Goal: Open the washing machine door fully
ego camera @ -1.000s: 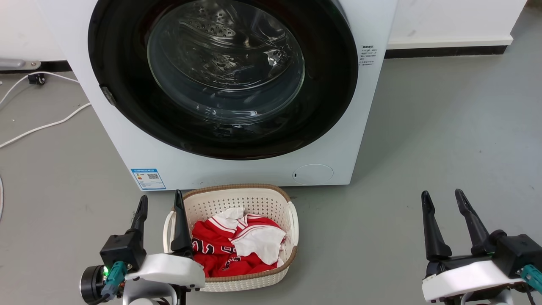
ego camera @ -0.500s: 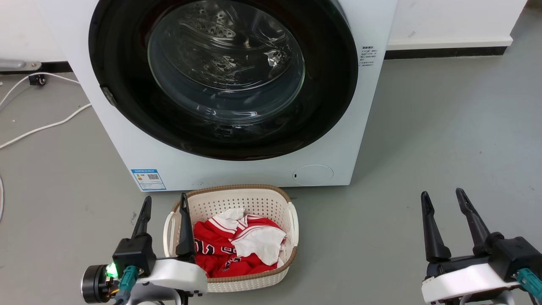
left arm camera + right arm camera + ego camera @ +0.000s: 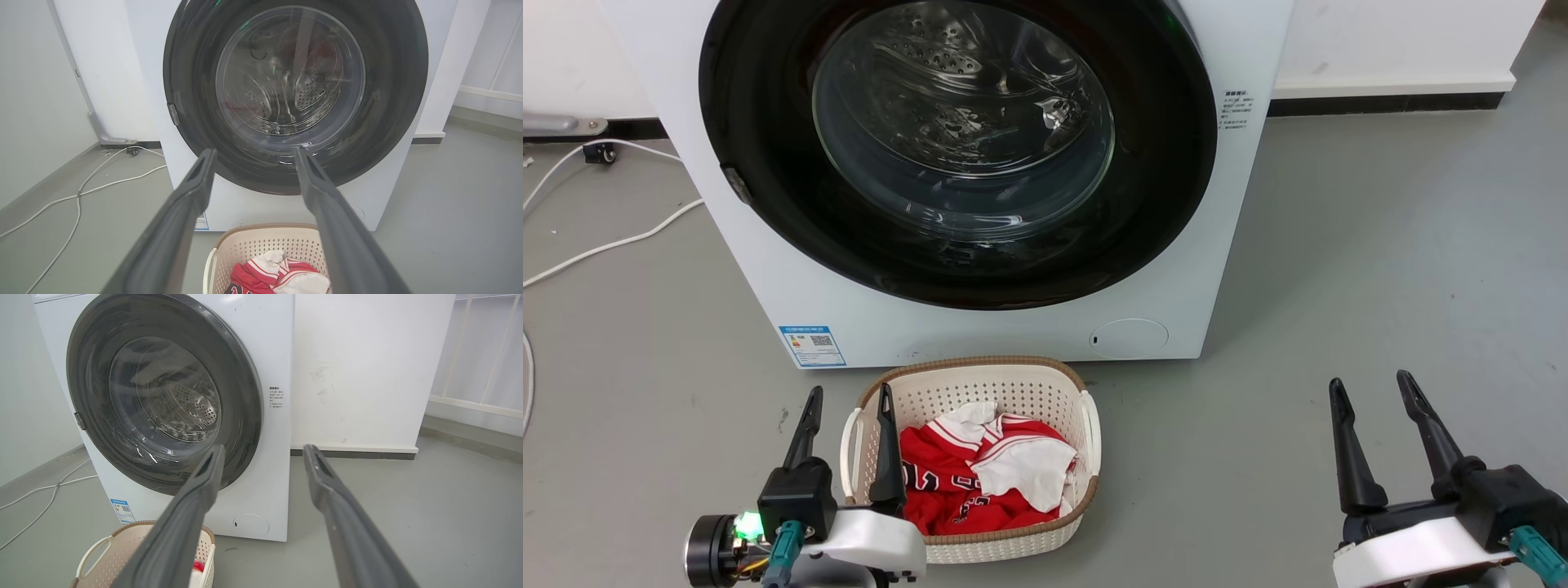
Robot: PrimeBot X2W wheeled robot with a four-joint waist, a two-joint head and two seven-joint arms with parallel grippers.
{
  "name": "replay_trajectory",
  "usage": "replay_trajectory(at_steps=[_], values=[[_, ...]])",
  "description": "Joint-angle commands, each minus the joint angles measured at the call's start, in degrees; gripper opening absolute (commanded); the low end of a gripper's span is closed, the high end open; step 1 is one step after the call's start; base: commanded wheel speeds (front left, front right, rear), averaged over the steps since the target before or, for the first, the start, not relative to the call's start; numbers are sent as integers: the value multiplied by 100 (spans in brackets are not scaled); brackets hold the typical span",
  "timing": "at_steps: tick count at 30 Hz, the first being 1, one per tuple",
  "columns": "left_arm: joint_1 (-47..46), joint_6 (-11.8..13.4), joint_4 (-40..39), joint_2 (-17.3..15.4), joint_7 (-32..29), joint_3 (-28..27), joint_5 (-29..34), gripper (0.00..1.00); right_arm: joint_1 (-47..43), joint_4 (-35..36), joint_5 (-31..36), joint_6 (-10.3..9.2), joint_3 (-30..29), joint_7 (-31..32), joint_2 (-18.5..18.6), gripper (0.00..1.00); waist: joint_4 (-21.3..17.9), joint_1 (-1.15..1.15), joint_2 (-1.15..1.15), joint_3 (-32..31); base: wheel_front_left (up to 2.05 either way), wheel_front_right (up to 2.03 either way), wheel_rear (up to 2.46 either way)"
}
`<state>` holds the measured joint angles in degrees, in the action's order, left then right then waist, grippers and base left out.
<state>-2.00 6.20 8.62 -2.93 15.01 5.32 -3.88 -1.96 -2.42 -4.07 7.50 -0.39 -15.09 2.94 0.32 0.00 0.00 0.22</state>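
Currently we log the round black-rimmed glass washing machine door (image 3: 1168, 163) shut on its white machine (image 3: 980, 335); left gripper (image 3: 849, 392) and right gripper (image 3: 1369, 380) fingers released, empty, well short of it.

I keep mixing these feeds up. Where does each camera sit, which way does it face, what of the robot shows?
Head view: on the head, facing forward and down at the shut washing machine door and laundry basket; left gripper lower left, right gripper lower right.
Left wrist view: on the left wrist, facing the door head-on; its own fingers show.
Right wrist view: on the right wrist, facing the door obliquely from its right; own fingers show.
All three share door and basket.
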Motion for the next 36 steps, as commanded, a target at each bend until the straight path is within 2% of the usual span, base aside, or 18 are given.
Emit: replay_trajectory(at_steps=[1,19,20,21,24,25,27,33,36], values=[[55,-12,15,5,25,3,-23,100,-35,-17,-18,-2,5,-12,-11,100,1,0,0,0,0,0,0],[14,-41,138,6,22,32,-124,100,-5,-50,-235,-2,36,-12,-11,100,21,0,0,2,0,0,0],[8,-40,137,7,22,34,-125,100,-5,-34,-233,-2,46,-12,-11,47,23,0,0,3,0,0,0],[3,-37,134,7,22,37,-121,100,-7,-27,-254,-2,52,-12,-11,0,23,0,0,3,0,0,0],[1,-19,120,6,22,46,-116,100,-15,7,-394,-2,76,-12,-11,0,19,0,0,7,0,0,0],[-1,-19,118,6,22,47,-116,100,-11,23,-591,-3,68,-12,-11,0,18,0,0,10,0,0,0],[-6,-15,118,6,22,45,-120,100,-4,-3,-1397,-2,105,-12,-11,0,14,0,0,14,0,0,0],[-3,-11,130,6,22,45,-132,100,78,-124,-5204,-2,412,-11,-11,0,10,0,0,20,0,0,0],[15,-3,133,5,22,44,-130,100,148,-68,-6762,-2,579,-11,-6,0,15,0,0,19,0,0,0]])
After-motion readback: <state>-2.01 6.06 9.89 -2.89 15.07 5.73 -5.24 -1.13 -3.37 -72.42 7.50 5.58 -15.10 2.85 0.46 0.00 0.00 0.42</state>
